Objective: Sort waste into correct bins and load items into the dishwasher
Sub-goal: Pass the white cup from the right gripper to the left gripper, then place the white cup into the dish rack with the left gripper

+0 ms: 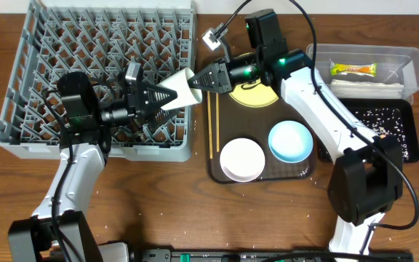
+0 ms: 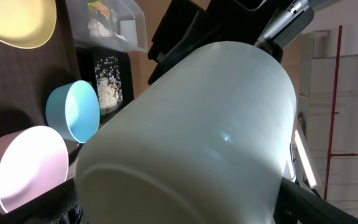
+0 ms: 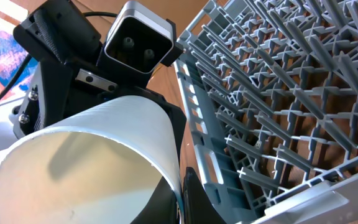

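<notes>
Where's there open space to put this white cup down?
The grey rack has no dishes in it; its far rows are free, its near side crowded by the left gripper and the cup. Bare table lies in front of rack and brown tray. The tray itself is crowded with plate, white bowl, blue bowl and chopsticks.

Two bowls (image 1: 241, 159), one cup (image 1: 182, 89), one plate (image 1: 251, 97), two chopsticks (image 1: 210, 127).

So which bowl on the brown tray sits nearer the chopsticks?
The round white bowl, next to the thin wooden chopsticks; the light-blue bowl sits beyond it.
</notes>
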You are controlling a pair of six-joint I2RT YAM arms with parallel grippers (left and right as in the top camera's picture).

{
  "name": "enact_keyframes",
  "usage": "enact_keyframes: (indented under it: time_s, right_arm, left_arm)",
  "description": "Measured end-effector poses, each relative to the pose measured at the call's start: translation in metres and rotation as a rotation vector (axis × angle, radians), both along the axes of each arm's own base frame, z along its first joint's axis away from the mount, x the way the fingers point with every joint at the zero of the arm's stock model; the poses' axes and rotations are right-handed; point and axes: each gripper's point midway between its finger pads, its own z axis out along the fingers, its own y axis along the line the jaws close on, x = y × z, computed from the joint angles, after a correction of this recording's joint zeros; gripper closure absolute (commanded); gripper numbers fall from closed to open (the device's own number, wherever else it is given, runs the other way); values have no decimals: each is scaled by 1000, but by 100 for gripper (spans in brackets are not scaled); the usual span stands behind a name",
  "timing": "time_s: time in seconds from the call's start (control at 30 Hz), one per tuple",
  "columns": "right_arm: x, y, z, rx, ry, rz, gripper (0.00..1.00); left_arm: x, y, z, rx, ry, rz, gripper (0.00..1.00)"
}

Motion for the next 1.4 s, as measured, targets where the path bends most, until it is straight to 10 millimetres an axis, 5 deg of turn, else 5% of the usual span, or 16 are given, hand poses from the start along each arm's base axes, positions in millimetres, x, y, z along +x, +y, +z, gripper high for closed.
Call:
enact_keyframes:
  time_s: [0.3,0.73,1.03,1.13,1.2,1.27,1.4]
  right_arm:
    - [-9,16,-14,-19,27,31,99]
    - [-27,13,-28,-25,160,89,99]
    - [-29,11,-26,-16,173,99,98]
    - [-28,11,-26,-18,178,93,80]
    - [-24,12,-30,-36,162,73,55]
    - [-20,13,-33,-46,152,60,44]
    - [-8,7,-40,-70,135,16,40]
  left_arm:
    - [-1,0,0,-3,3,-6,11]
    - [-1,0,0,-2,2,-4,12]
    - [-2,0,-2,1,-13,-4,59]
    - [-1,0,-2,4,-19,-2,65]
    - [1,0,-3,7,-16,9,65]
    - [1,0,-3,8,-15,12,66]
    - [2,1,-3,12,-27,19,73]
